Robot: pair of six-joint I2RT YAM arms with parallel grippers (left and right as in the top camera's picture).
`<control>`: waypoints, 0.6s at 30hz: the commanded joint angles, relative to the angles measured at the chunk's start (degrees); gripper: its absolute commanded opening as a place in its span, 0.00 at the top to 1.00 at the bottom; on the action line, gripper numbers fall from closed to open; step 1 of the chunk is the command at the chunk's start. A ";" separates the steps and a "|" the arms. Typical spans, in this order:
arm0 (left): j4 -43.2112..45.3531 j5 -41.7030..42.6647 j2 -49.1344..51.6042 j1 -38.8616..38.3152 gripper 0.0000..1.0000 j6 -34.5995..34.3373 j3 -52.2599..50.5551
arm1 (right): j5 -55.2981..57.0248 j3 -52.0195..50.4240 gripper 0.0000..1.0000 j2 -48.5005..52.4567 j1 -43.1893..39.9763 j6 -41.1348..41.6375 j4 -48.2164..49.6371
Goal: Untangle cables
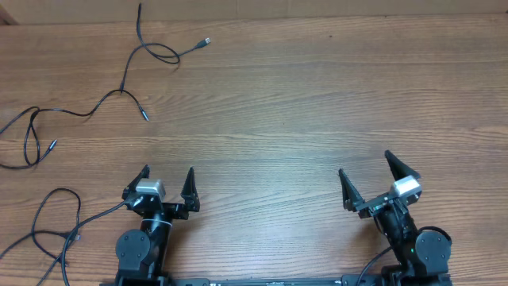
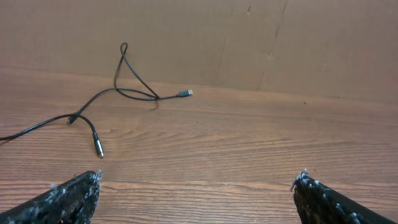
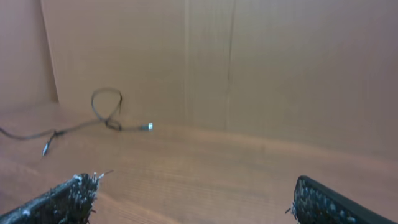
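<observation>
Thin black cables lie on the wooden table at the far left. One cable [image 1: 151,49] loops near the back edge and ends in a silver plug [image 1: 206,40]; it also shows in the left wrist view [image 2: 134,93] and the right wrist view [image 3: 106,118]. Another cable [image 1: 32,135] curls at the left edge, crossing the first near its middle. A third cable [image 1: 55,230] lies at the front left beside the left arm. My left gripper [image 1: 167,184] is open and empty near the front edge. My right gripper [image 1: 369,175] is open and empty at the front right.
A brown cardboard wall [image 2: 261,43] stands along the back of the table. The table [image 1: 302,103] is bare wood between the cables and the right arm.
</observation>
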 commanded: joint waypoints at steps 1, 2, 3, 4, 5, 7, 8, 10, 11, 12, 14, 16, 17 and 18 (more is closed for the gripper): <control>-0.13 -0.55 -0.61 0.28 0.00 -0.17 -0.24 | 0.74 -0.61 0.00 -0.59 -0.46 -0.11 -3.48; -0.13 -0.55 -0.61 0.28 0.00 -0.17 -0.24 | 0.79 -0.61 0.00 -0.59 -0.46 -0.11 -4.83; -0.13 -0.55 -0.61 0.28 0.00 -0.17 -0.24 | 0.98 -0.61 0.00 -0.59 -0.46 -0.07 -5.29; -0.13 -0.55 -0.61 0.28 0.00 -0.17 -0.24 | 1.20 -0.61 0.00 -0.59 -0.46 -0.09 -5.25; -0.13 -0.55 -0.61 0.28 0.00 -0.17 -0.24 | 1.46 -0.61 0.00 -0.59 -0.46 -0.09 -5.25; -0.13 -0.55 -0.61 0.28 0.00 -0.17 -0.24 | 2.27 -0.59 0.00 -0.59 -0.46 -0.07 -5.29; -0.13 -0.55 -0.61 0.28 0.00 -0.17 -0.24 | 2.29 -0.59 0.00 -0.59 -0.46 -0.07 -5.29; -0.13 -0.55 -0.61 0.28 0.00 -0.17 -0.24 | 2.82 -0.59 0.00 -0.59 -0.46 -0.07 -5.33; -0.13 -0.55 -0.61 0.28 0.00 -0.17 -0.24 | 2.91 -0.59 0.00 -0.59 -0.46 -0.09 -5.38; -0.13 -0.55 -0.61 0.28 0.00 -0.17 -0.24 | 2.95 -0.59 0.00 -0.59 -0.46 -0.09 -5.42; -0.13 -0.55 -0.61 0.28 0.00 -0.17 -0.24 | 3.10 -0.59 0.00 -0.59 -0.46 -0.11 -5.46; -0.13 -0.55 -0.61 0.28 0.00 -0.17 -0.24 | 3.15 -0.59 0.00 -0.59 -0.46 -0.13 -5.46; -0.13 -0.55 -0.61 0.28 0.00 -0.17 -0.24 | 3.19 -0.59 0.00 -0.59 -0.46 -0.33 -5.46; -0.13 -0.55 -0.61 0.28 0.00 -0.17 -0.24 | 3.19 -0.59 0.00 -0.59 -0.46 -0.55 -5.46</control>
